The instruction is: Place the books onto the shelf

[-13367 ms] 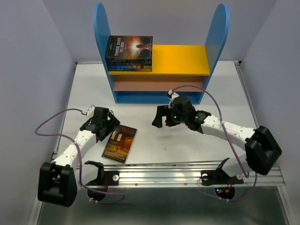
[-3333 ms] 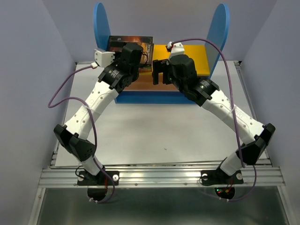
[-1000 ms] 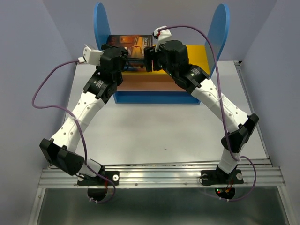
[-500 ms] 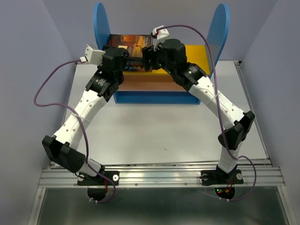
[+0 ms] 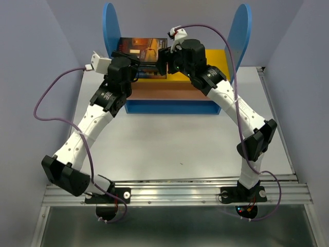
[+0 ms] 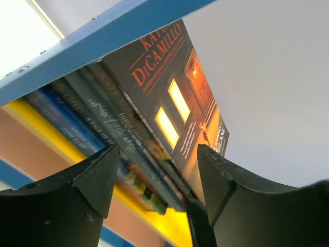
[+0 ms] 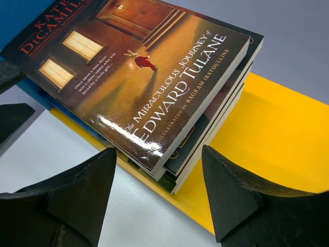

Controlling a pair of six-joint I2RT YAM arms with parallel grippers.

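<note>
Spread wide at the left gripper (image 6: 157, 172) and the right gripper (image 7: 158, 170), clasping nothing, either side of the books (image 7: 133, 77) (top cover: Edward Tulane). Stacked flat at the left end of the yellow board (image 7: 277, 134), against the left blue panel (image 5: 109, 25) of the shelf (image 5: 169, 107).

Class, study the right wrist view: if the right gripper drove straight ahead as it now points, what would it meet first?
Probably the stack of dark paperback books on the yellow upper board; the right gripper's open jaws face its near corner.
</note>
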